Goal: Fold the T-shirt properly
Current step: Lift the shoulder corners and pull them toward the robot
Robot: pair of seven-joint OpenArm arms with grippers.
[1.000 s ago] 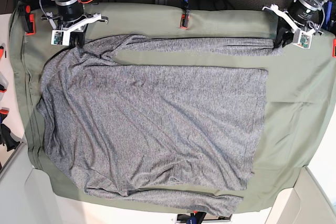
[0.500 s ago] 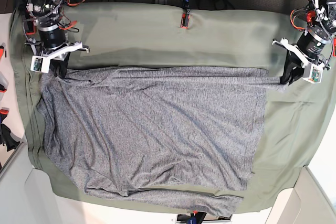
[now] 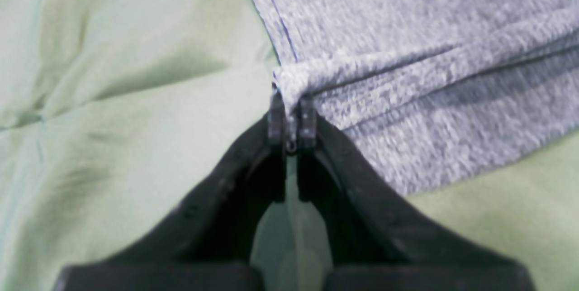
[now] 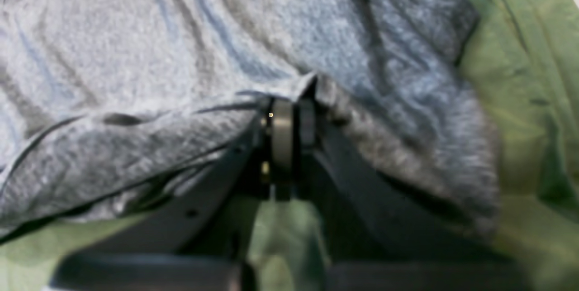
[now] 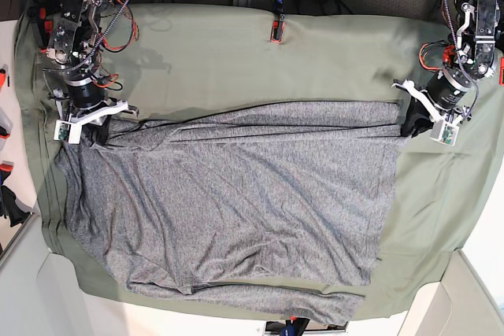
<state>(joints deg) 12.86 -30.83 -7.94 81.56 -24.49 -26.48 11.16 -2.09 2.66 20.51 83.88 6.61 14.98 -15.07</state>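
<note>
Both pinched tight: my left gripper [image 3: 292, 119] and right gripper [image 4: 289, 121] each clamp the mottled heather-grey knit T-shirt [image 5: 228, 194], olive-green cloth sheet [image 5: 331, 60] underneath.

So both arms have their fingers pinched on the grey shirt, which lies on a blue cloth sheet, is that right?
Not quite: the cloth sheet under the grey shirt is olive green, not blue, as the base view shows. Both arms do pinch the shirt.

Left end effector [image 3: 292, 121] pinching T-shirt [image 3: 407, 55] edge, green cloth [image 3: 113, 78]
</note>
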